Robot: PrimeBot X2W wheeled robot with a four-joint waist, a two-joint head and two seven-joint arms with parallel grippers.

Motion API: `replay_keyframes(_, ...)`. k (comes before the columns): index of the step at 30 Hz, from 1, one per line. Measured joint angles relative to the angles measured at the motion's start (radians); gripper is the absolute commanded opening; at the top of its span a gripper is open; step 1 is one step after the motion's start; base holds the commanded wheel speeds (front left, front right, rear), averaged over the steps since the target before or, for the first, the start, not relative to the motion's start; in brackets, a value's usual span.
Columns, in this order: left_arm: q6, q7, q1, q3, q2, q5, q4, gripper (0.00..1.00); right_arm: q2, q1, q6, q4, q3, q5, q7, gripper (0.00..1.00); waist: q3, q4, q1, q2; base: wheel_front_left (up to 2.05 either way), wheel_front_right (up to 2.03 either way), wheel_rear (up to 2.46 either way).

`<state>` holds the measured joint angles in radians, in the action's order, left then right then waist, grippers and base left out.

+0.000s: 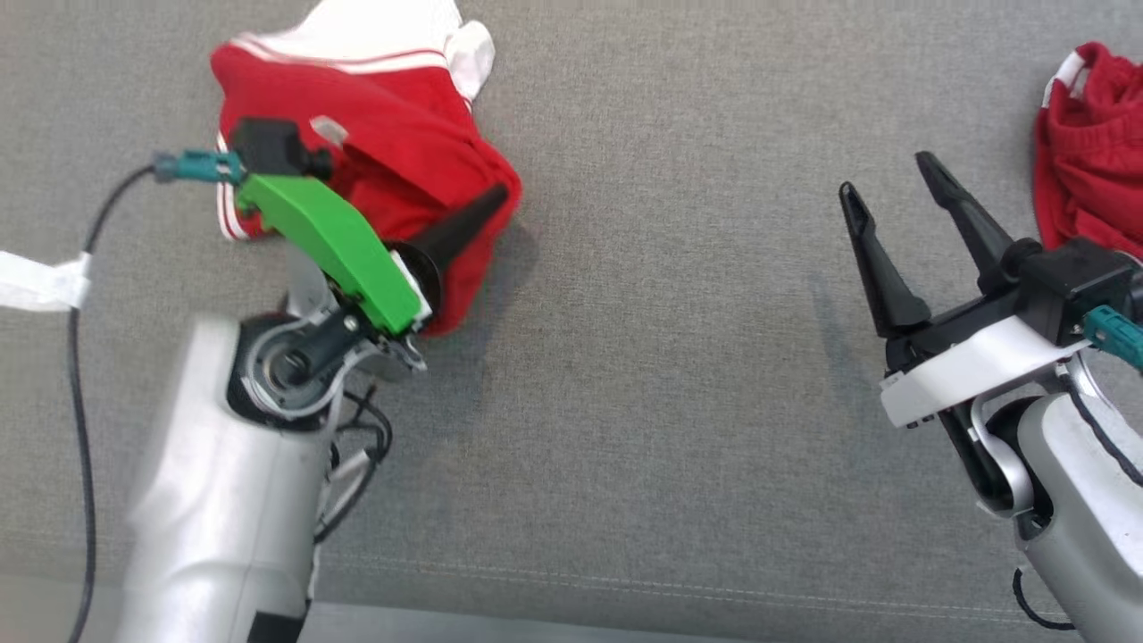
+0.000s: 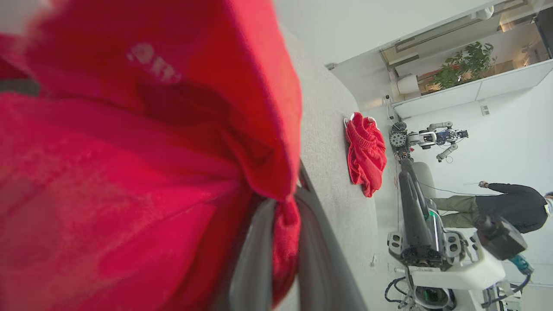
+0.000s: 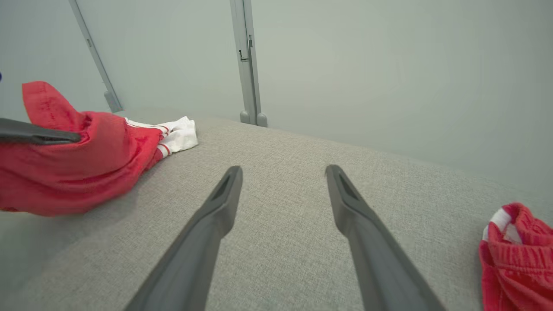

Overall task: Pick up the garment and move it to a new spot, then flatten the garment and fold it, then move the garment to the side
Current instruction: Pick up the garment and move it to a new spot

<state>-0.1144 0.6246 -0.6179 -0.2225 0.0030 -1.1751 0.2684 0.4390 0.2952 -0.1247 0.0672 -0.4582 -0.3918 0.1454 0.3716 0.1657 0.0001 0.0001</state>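
Red garment [image 1: 393,152] with white striped trim [image 1: 384,36], crumpled in the upper left of the head frame, partly raised at one fold and otherwise trailing on the grey desk [image 1: 625,375]. Looks soft, light and limp: likely to sag, drape and slide rather than keep any shape. Hardly fragile, but apt to bunch further if dragged. Clamped at a red fold on the heap's lower right edge by the left pincer [image 1: 482,210], fingers together with cloth pinched between them, shown close up at the bottom middle of the left wrist frame. Good enough a hold for carrying to a new spot. For flattening, probably better to take hold along the white striped trim, at two corners well apart, letting the cloth spread under its own weight. Cannot tell from here where those corners lie inside the heap. Right pincer [image 1: 886,177] at the right of the head frame, fingers spread wide, holding nothing, hovering over bare desk well apart from the garment. Beyond it, at the upper right edge, a second red heap [image 1: 1089,170], clear of those fingers.
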Motion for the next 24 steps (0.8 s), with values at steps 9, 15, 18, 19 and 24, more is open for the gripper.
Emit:
replay_keyframes(9, 0.018, -0.043, 0.251, -0.334, 0.025, -0.241, -0.081, 0.00, -0.032, -0.050, 0.004, -0.055, -0.033, -0.023, 0.019, 1.00, -0.091, -0.063, 0.0000, 0.0000, 0.00, 0.00, 0.00)
replay_keyframes(15, 0.067, -0.084, 0.371, -0.453, 0.034, -0.195, -0.064, 0.00, -0.013, -0.088, 0.004, -0.066, -0.025, -0.030, 0.018, 1.00, -0.148, -0.096, 0.0000, 0.0000, 0.00, 0.00, 0.00)
replay_keyframes(18, 0.090, -0.104, 0.425, -0.459, 0.039, -0.165, -0.043, 0.00, 0.003, -0.098, 0.004, -0.065, -0.012, -0.030, 0.018, 1.00, -0.170, -0.099, 0.0000, 0.0000, 0.00, 0.00, 0.00)
replay_keyframes(19, 0.094, -0.108, 0.442, -0.459, 0.040, -0.157, -0.038, 0.00, 0.007, -0.102, 0.004, -0.065, -0.009, -0.030, 0.018, 1.00, -0.176, -0.097, 0.0000, 0.0000, 0.00, 0.00, 0.00)
replay_keyframes(24, 0.129, -0.160, 0.521, -0.417, 0.056, -0.098, -0.019, 0.00, 0.015, -0.115, 0.004, -0.062, -0.001, -0.031, 0.018, 1.00, -0.189, -0.065, -0.0001, 0.0000, 0.00, 0.00, 0.00)
